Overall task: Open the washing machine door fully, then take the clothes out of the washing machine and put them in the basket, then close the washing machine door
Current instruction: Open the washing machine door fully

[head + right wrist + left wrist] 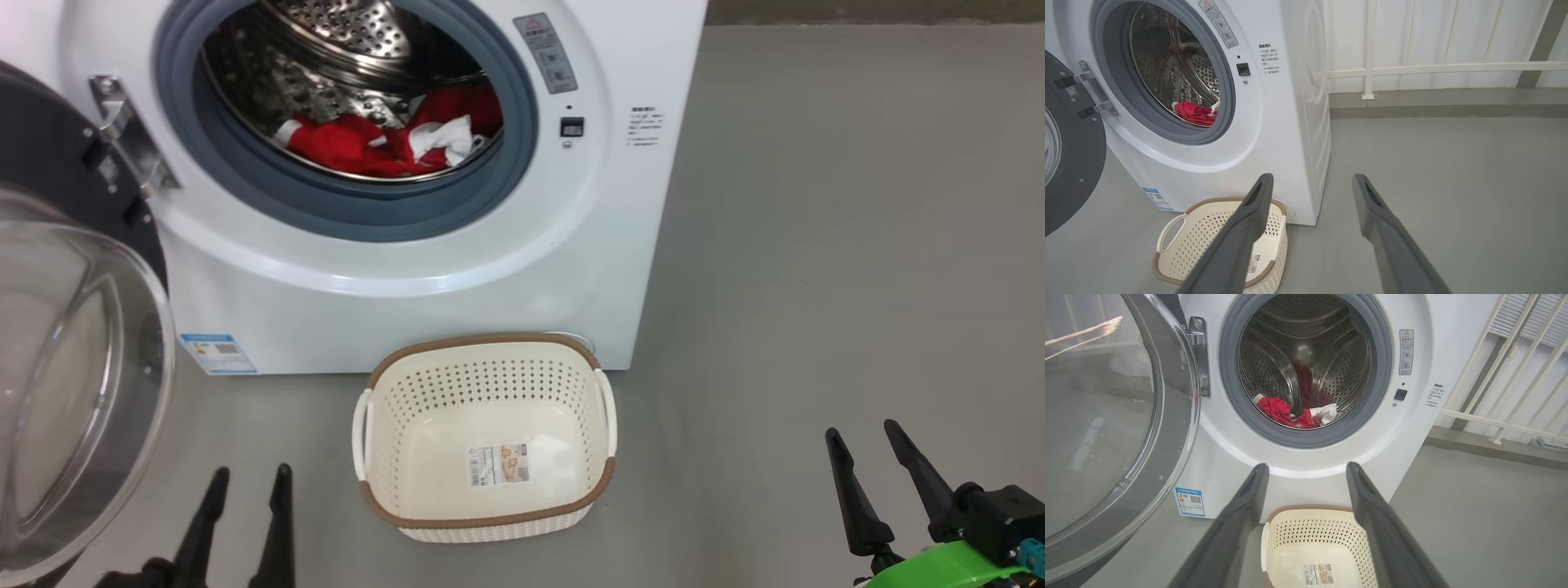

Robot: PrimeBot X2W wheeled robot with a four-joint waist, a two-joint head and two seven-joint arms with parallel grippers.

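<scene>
Head view shows the washing machine door [77, 384] swung wide so the red clothes [359, 147] inside the washing machine [408, 286] can be reached, the basket [482, 338] sits empty just below for them, and the left gripper [253, 470] and right gripper [860, 429] hold nothing, fingers apart.

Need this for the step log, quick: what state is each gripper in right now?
Left gripper: open, holding nothing.
Right gripper: open, holding nothing.
</scene>
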